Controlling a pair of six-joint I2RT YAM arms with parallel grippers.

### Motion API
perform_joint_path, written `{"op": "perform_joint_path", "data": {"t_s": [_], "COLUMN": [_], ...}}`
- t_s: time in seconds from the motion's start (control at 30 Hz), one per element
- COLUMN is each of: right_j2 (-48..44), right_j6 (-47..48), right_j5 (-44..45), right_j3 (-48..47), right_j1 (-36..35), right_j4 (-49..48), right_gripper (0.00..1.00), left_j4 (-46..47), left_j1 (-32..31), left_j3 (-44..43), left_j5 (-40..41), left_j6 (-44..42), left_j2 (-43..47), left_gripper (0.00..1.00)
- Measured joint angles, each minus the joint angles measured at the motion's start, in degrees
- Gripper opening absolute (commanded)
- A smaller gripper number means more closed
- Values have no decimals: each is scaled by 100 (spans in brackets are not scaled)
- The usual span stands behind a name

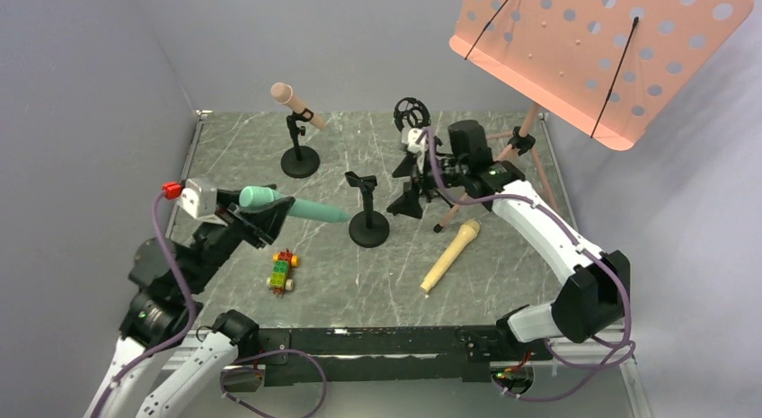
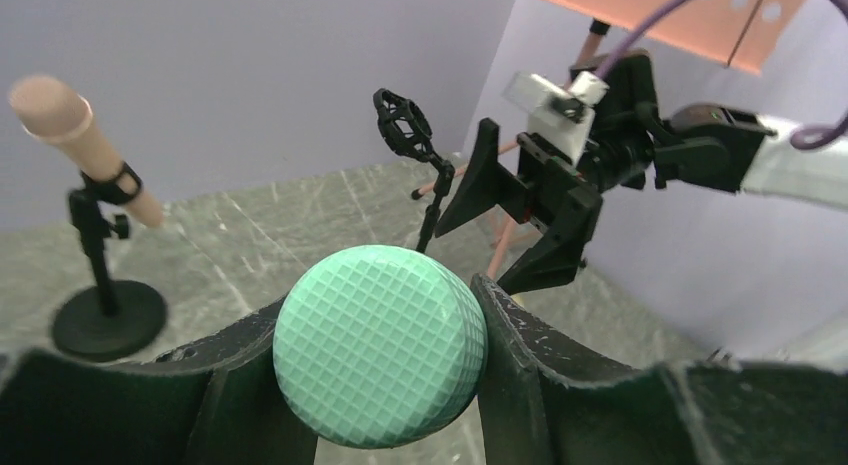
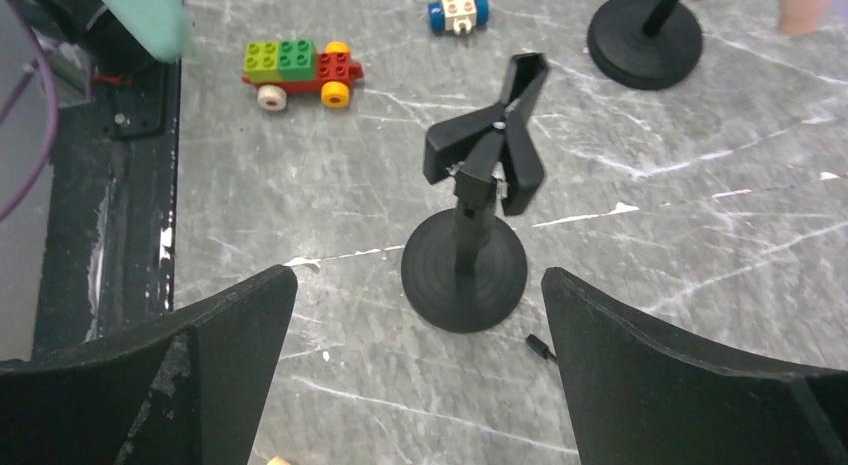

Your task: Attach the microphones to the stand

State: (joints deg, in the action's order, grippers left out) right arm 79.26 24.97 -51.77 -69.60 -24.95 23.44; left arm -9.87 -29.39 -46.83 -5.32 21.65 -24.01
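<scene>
Holding the teal microphone (image 1: pixel 310 209) near its head in my left gripper (image 1: pixel 267 216), I judge it must slide into the clip (image 1: pixel 362 182) of the empty stand (image 1: pixel 368 229); my right gripper (image 1: pixel 409 186) hangs wide, empty, just to the right of that stand.

Robot laboratory test cell. Plain grey walls (image 1: pixel 90 76) enclose a marble-patterned table (image 1: pixel 359 292) — two robot arms (image 1: pixel 539 229) bolted to its near rail (image 1: pixel 359 342).
</scene>
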Motion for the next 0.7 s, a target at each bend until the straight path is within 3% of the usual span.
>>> {"op": "perform_joint_path", "data": {"t_s": [0.13, 0.27, 0.7], "right_j2": [328, 680, 1344], "right_j6": [160, 109, -765], "right_j5": [439, 807, 999], "right_j3": [-4, -4, -269], "right_j1": [-446, -487, -745], "right_j4": [-83, -376, -1217], "right_gripper": [100, 100, 100], "left_j4": [-990, -1659, -2146], "left_j1": [0, 0, 0], "left_j3": [-658, -575, -271], "left_j5": [-157, -149, -28], "left_j6": [-848, -1255, -1510], "left_j2": [15, 28, 450], "left_gripper": [0, 0, 0]}}
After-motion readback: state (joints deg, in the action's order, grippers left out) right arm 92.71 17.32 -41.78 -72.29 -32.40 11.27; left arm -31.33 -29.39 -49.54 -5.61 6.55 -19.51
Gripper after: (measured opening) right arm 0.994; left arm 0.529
